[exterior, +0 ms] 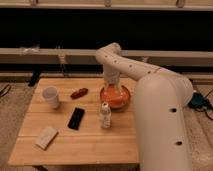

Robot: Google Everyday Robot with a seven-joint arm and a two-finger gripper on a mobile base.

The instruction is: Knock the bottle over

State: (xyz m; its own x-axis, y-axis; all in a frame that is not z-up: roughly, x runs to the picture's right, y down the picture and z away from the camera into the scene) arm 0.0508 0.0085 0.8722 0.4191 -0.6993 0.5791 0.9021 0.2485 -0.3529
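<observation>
Bottle [105, 115] upright at centre of frame on bench [90, 147], just in front of orange bowl [121, 100]; not yet toppled. Stands free, so sideways push should tip it. Gripper [113, 88] hangs over bowl, just behind bottle, likely staged for that push; part open. Arm [150, 85] rises from lower right, arches over, wrist pointing down. Cup [50, 96] well apart, left

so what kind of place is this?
Probably an indoor lab or office test space: small wooden table of props, carpeted floor, dark wall behind. Gripper sits over the orange bowl, behind the upright bottle.
</observation>
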